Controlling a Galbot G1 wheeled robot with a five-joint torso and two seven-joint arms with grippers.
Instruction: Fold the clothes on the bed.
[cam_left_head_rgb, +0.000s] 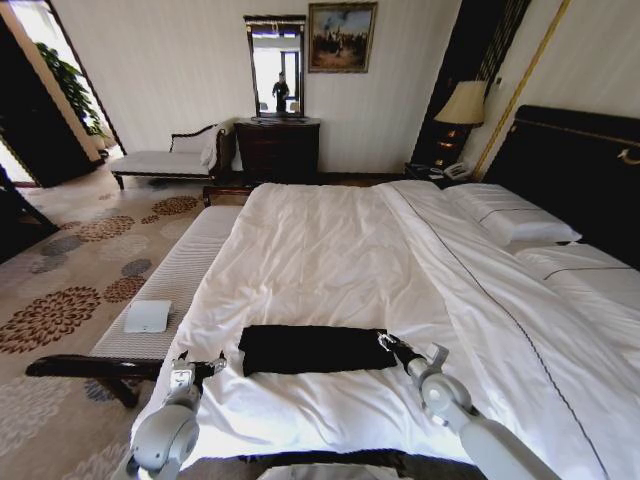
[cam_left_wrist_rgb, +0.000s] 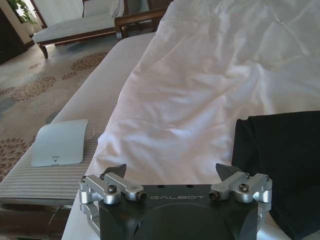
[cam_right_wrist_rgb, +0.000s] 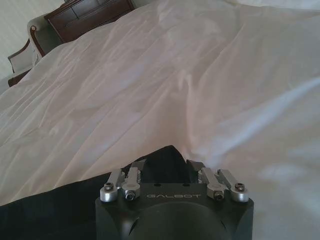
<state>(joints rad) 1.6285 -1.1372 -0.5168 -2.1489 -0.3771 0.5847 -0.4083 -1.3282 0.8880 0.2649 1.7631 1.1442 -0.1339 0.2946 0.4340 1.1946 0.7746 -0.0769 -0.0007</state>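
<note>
— Low in the head view's centre, what's lying on the bed?

— The black T-shirt, already folded into a long band on the white duvet near the foot edge. Its long axis runs left to right across the frame.

— Where do the tools sit relative to it?

— The right tool is at the band's right end, touching or just over the cloth. The left tool is just beside the left end, a little lower in the frame, apart from the fabric. So I judge the right arm nearer.

— Are they gripping anything?

— The left tool is spread wide and holds nothing, with the shirt off to the right of its picture. The right tool has its fingers parted around a corner of the dark cloth; whether they pinch it, I cannot tell.

— Does one camera add anything?

— The left wrist view shows a white pad-like object on the striped bench beside the bed. The right wrist view shows the shirt's corner peaking up between the fingers, which the head view hides.
</note>
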